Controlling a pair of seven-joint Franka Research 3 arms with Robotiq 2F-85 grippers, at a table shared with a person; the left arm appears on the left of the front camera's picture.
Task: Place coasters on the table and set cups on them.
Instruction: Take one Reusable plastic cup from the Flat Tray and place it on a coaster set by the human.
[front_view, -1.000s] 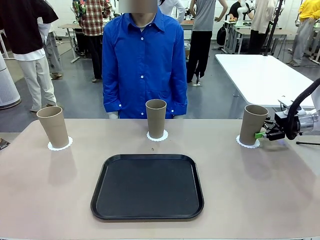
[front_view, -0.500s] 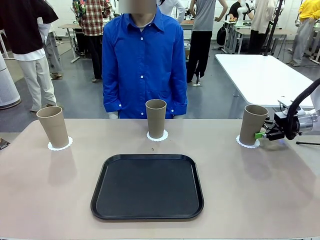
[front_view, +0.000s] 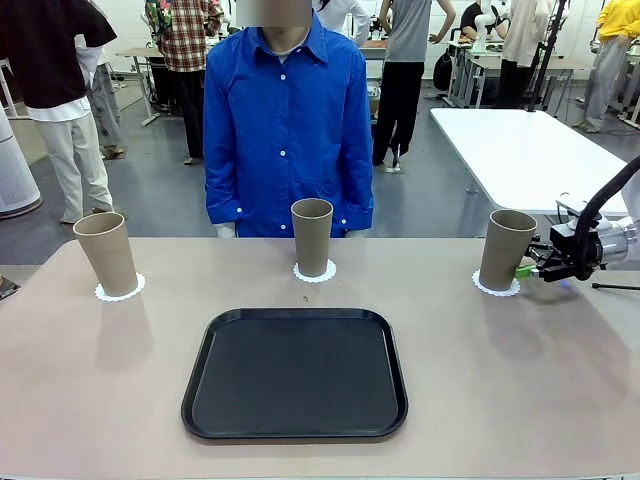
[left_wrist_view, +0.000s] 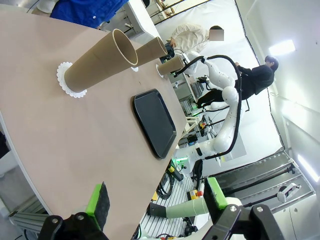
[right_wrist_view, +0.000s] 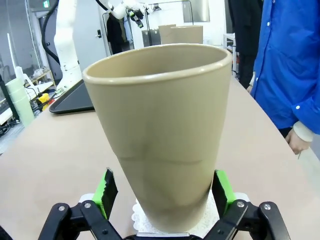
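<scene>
Three cups (front_view: 312, 236) stand on white coasters (front_view: 315, 272) along the far side of the worktop (front_view: 100, 380). A black tray (front_view: 295, 373) lies near the middle. The right gripper (front_view: 524, 270) sits just beside the right cup (front_view: 506, 249), jaws open around its base. The left gripper (left_wrist_view: 157, 200) is open over the worktop's left edge.

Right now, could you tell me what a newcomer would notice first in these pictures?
Three tan cups stand upright on white coasters in a row across the table: left cup, middle cup, right cup. A black tray lies before them, and the right gripper stands open beside the right cup's base.
</scene>
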